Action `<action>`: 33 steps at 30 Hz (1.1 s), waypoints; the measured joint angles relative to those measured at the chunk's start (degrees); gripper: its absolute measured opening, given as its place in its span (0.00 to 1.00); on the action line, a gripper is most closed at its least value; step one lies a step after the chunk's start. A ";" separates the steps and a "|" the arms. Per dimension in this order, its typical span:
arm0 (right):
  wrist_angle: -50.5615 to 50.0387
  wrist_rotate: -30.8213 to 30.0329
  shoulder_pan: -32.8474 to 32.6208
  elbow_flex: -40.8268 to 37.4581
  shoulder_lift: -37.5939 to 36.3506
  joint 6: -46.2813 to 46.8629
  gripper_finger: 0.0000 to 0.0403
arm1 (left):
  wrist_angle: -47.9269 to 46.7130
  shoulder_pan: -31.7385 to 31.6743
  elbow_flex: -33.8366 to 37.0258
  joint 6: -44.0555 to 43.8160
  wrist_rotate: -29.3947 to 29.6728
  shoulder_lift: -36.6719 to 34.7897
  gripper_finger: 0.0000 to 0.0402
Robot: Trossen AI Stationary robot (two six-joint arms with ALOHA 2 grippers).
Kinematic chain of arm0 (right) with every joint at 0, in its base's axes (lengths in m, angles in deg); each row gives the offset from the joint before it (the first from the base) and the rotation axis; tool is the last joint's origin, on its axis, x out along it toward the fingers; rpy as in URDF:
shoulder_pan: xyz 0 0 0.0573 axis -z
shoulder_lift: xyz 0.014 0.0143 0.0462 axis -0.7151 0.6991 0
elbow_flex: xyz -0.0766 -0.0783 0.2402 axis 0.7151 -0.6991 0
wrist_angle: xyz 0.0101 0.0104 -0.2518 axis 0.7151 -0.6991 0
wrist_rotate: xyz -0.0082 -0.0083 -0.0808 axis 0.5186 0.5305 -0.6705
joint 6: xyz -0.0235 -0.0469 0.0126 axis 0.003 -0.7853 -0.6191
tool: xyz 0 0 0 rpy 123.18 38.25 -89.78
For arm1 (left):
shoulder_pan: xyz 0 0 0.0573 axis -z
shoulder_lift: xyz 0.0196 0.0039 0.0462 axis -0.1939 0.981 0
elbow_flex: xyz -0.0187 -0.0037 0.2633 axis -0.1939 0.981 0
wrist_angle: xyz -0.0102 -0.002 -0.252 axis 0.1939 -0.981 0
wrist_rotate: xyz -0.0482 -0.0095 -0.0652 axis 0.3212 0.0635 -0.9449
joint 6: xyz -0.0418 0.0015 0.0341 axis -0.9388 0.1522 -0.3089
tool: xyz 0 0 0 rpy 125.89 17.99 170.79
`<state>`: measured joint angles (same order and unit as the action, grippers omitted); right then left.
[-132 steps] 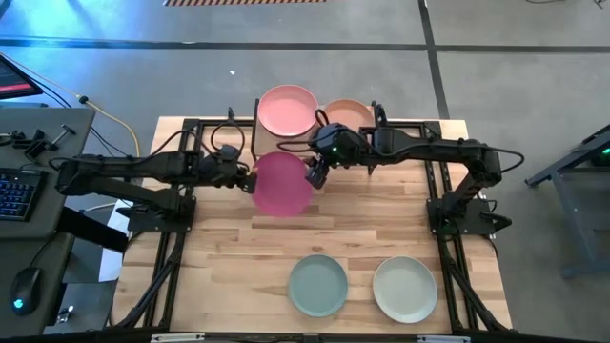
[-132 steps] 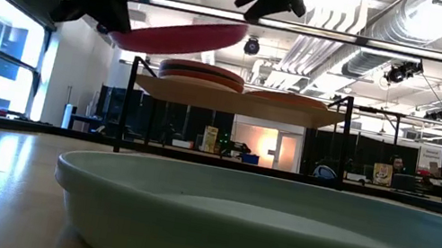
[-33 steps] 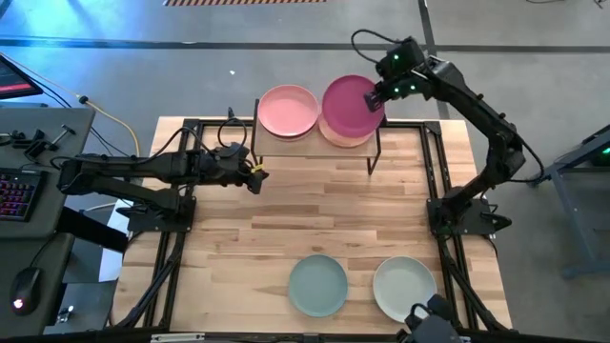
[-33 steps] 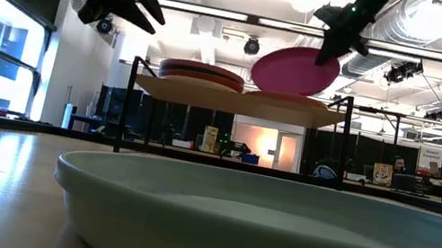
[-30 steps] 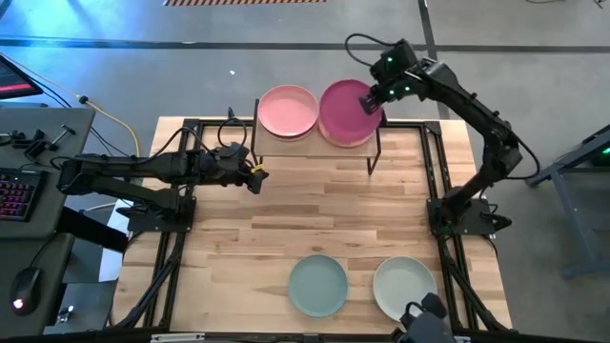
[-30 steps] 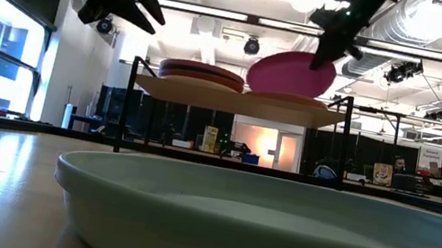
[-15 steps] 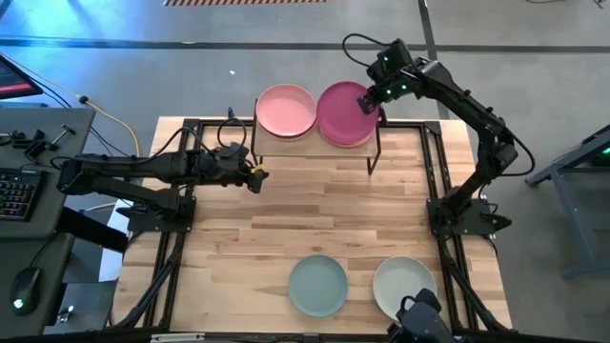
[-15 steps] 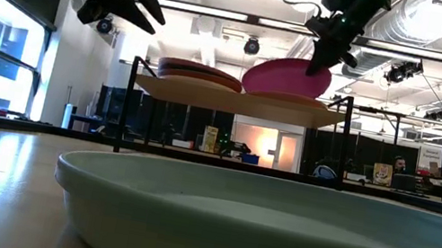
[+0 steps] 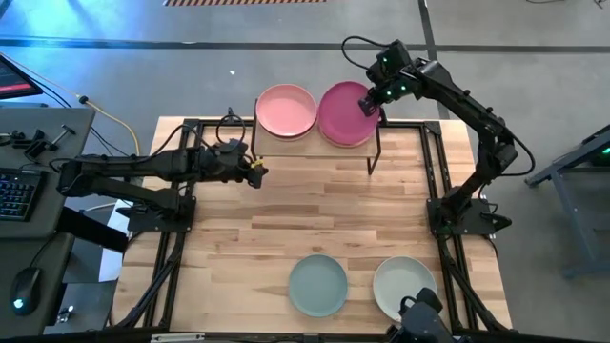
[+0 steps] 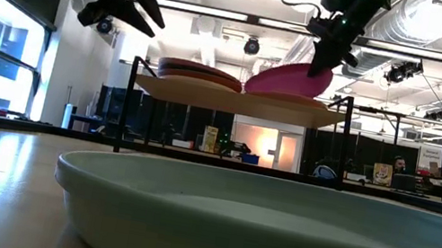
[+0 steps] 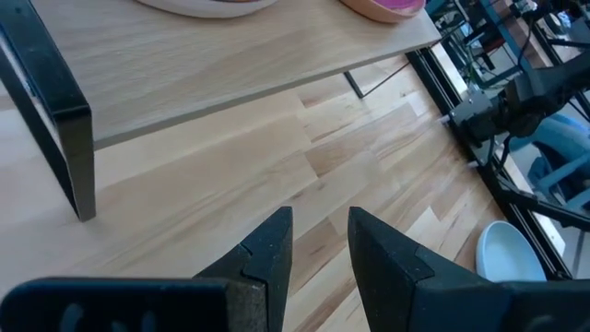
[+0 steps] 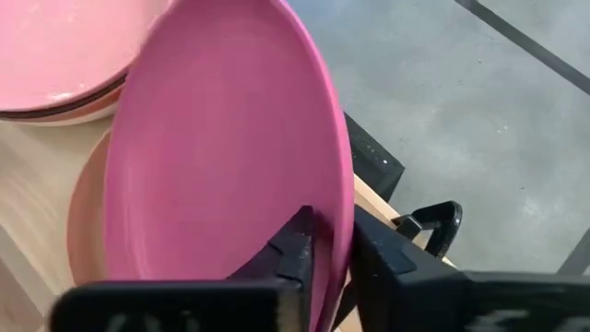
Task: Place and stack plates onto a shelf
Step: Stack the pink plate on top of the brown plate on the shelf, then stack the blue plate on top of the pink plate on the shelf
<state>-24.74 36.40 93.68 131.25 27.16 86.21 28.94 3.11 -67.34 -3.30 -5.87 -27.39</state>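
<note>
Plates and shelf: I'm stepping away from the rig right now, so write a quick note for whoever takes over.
Right claw: shut on the magenta plate, holding its rim; the plate is tilted over the peach plate on the shelf's right side, not yet flat.
Left claw: open, empty, over the table in front of the shelf's left end.
Done: a stack topped by the pink plate sits on the shelf's left side.
Left: lower and release the magenta plate, then shelve the pale teal plate and off-white plate from the table's near edge.
</note>
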 joint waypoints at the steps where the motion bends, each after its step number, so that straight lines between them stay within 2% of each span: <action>1: 0.15 -0.30 0.00 0.00 0.00 0.19 0.14 | -0.01 -0.24 0.00 0.00 -0.16 0.00 0.24; 7: 0.31 -1.41 0.00 0.00 0.00 0.36 0.23 | 0.00 -0.98 0.00 0.49 -0.49 0.00 0.24; 18: 0.65 -2.92 0.00 0.00 -0.12 0.43 0.23 | -0.01 -1.04 0.00 1.66 -0.52 0.00 0.24; 23: -4.60 -2.05 -0.27 0.00 -2.15 -0.51 0.23 | -0.07 -1.04 0.00 2.58 -1.96 0.00 0.24; 27: -11.02 -1.54 -1.25 0.00 -4.32 -0.39 0.23 | -0.06 -0.94 0.00 5.12 -5.38 0.02 0.24; 33: -18.44 -0.47 -5.15 0.00 -7.67 3.73 0.23 | -0.04 0.31 0.00 6.08 -8.19 0.02 0.24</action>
<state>-43.18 35.92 88.53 131.25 19.49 89.94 28.89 3.42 -67.34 2.78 -14.06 -27.36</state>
